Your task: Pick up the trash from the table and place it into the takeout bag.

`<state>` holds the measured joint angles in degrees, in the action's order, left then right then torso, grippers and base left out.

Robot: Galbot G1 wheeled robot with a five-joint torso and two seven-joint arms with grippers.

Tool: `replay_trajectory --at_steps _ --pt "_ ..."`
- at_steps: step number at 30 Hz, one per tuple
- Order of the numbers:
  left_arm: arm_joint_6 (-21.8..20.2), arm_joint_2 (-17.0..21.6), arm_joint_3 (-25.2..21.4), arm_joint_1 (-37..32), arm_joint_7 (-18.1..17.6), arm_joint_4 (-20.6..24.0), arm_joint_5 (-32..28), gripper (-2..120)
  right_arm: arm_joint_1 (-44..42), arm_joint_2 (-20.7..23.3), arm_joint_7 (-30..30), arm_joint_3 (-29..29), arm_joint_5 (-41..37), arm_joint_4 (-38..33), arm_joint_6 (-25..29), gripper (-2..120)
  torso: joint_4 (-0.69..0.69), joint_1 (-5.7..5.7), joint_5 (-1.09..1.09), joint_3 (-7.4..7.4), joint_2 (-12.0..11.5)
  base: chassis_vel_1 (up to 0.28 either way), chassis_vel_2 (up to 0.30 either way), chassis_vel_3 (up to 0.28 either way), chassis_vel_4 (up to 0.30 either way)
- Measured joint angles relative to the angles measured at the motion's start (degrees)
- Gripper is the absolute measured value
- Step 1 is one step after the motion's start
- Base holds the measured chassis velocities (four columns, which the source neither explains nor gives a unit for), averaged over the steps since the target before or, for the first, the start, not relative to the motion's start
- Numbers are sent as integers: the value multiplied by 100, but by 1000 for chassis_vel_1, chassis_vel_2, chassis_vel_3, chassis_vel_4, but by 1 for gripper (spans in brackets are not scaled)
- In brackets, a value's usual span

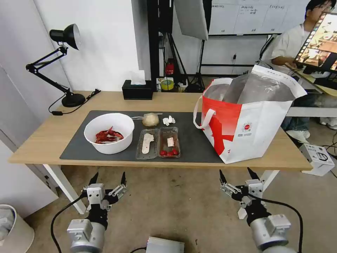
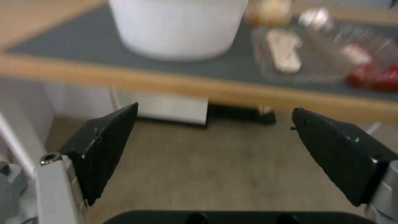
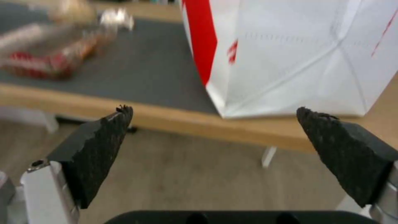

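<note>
- The left gripper [image 1: 108,178] hung below the near edge of the table [image 1: 42,144], in front of the bowl, its jaws spread wide and holding nothing.
- On the dark mat [image 1: 196,140] the trash lay untouched: the white bowl [image 1: 109,133] of red shells at the left, the clear clamshell [image 1: 158,143] with tomatoes just beside it, and behind that the clear bag with a beige lump [image 1: 150,119] and the crumpled tissue [image 1: 169,120].
- The takeout bag [image 1: 245,119] stood upright and open at the right end of the table, well apart from the tissue.
- The right gripper [image 1: 238,175] waited below the table edge in front of the bag, its jaws likewise wide apart and empty.
- By my judgement nothing had been picked yet; the step in hand was the first approach. The next move called for an arm to rise above the table edge and reach over a piece of trash.
</note>
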<state>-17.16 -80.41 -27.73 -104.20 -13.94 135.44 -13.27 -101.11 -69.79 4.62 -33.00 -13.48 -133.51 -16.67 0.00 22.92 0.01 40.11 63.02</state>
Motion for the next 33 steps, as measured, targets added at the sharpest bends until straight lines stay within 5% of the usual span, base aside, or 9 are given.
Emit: replay_trajectory --at_steps 3,8,21,33 --pt "-451 173 114 -35 -394 105 -398 100 68 499 144 -48 -416 -58 -514 100 1 0 0 0 0 0 0 0 0" --pt "-389 326 168 -35 -512 165 -665 100 191 1077 214 -112 -908 -136 -819 100 1 0 0 0 0 0 0 0 0" --pt "-285 329 237 91 -510 152 -1095 100 224 1069 165 -96 -906 -140 -729 100 0 0 0 0 0 0 0 0 0" --pt "-86 593 461 619 -711 94 -3355 100 269 1177 159 -54 -875 -66 -720 100 0 0 -1 0 0 0 0 0 0"
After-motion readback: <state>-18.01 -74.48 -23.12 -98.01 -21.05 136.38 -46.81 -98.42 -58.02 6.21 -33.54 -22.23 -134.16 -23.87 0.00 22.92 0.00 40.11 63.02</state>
